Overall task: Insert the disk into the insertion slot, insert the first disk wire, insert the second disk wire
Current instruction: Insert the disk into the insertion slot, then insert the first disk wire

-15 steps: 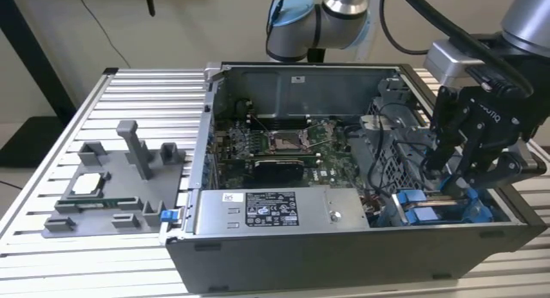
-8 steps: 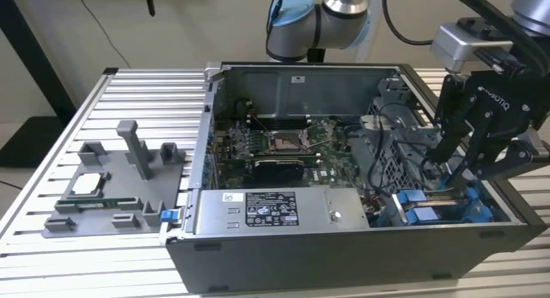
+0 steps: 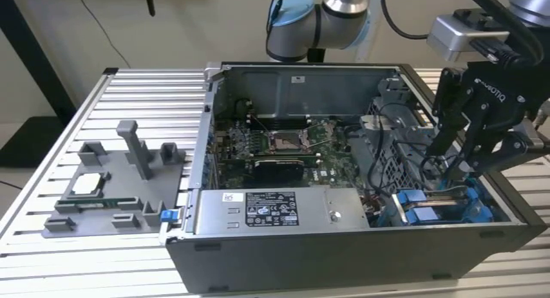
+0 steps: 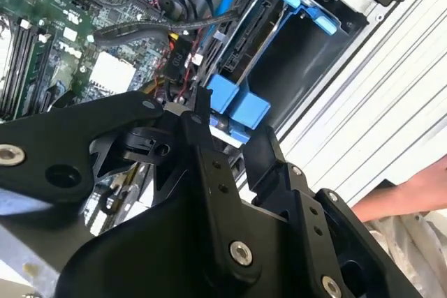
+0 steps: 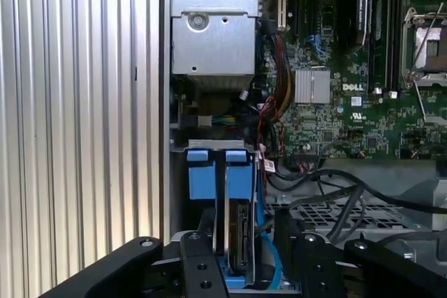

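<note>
Two blue tabs (image 5: pixel 199 174) sit at one end of the disk (image 5: pixel 239 232), which stands on edge inside the slot (image 3: pixel 483 209) at the case's (image 3: pixel 344 262) front corner, on the exterior view's right. The tool (image 3: pixel 455 177) hangs just over it, fingers (image 5: pixel 202 256) apart, one on either side of the disk, with a gap at one finger. A blue cable (image 5: pixel 271 259) runs alongside the disk. The case sits on the ribbed worktop (image 3: pixel 138 85). A hand (image 4: pixel 412 190) shows beyond the case wall.
</note>
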Robot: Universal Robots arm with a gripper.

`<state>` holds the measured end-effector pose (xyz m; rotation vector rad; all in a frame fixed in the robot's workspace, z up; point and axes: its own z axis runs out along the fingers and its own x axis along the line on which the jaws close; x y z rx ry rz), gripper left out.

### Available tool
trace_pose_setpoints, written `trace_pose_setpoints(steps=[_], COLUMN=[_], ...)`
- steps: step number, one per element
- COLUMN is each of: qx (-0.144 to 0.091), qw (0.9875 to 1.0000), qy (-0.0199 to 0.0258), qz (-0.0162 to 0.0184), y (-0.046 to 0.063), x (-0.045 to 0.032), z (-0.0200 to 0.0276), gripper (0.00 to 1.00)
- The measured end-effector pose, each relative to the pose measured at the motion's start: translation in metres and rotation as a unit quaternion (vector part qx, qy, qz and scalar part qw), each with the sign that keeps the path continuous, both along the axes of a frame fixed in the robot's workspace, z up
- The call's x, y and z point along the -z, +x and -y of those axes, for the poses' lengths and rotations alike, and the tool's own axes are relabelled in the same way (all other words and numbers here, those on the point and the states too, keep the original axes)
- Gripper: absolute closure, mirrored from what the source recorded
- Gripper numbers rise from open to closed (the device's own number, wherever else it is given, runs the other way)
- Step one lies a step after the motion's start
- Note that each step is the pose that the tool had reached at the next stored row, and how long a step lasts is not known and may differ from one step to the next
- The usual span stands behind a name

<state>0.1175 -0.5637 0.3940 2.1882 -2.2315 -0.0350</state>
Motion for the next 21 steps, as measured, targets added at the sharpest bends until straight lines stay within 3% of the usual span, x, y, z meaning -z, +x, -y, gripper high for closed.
trace_pose_setpoints(steps=[6,11,21], qx=[0.000,0.000,-0.001], qw=[1.0000,1.0000,1.0000], qy=[0.0052,0.0060,0.0062], qz=[0.0014,0.0017,0.0019], y=[-0.001,0.000,0.007], x=[-0.0010,-0.0001,0.0056], z=[-0.0091,-0.0176,-0.0204], gripper=[0.00,0.00,0.00])
